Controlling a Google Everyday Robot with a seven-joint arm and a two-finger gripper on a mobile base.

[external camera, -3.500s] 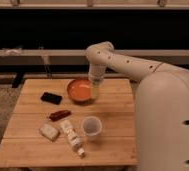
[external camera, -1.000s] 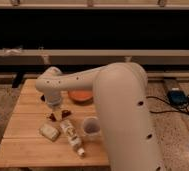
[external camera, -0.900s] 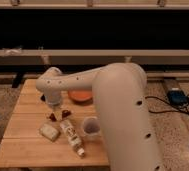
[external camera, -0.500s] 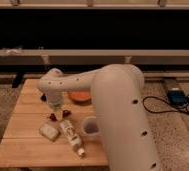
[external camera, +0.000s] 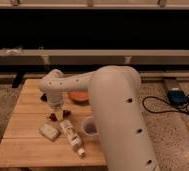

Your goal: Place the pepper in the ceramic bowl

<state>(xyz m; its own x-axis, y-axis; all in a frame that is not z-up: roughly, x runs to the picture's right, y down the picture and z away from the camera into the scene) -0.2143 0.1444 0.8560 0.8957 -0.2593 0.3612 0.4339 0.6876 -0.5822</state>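
The pepper (external camera: 51, 118) is a small dark red thing on the wooden table (external camera: 23, 125), partly covered by my gripper. My gripper (external camera: 56, 114) points straight down on it at the table's middle left. The ceramic bowl (external camera: 78, 97), orange inside, sits behind and to the right of the gripper, partly hidden by my white arm (external camera: 113, 100).
A translucent white cup (external camera: 89, 127) stands right of the gripper. A small bottle (external camera: 72, 135) lies in front, with a tan block (external camera: 49, 131) beside it. A dark flat object (external camera: 44, 97) shows just behind the arm's wrist. Cables lie on the floor at the right.
The arm swung from over the bowl to the left and down onto the pepper. In the last second it has barely moved.
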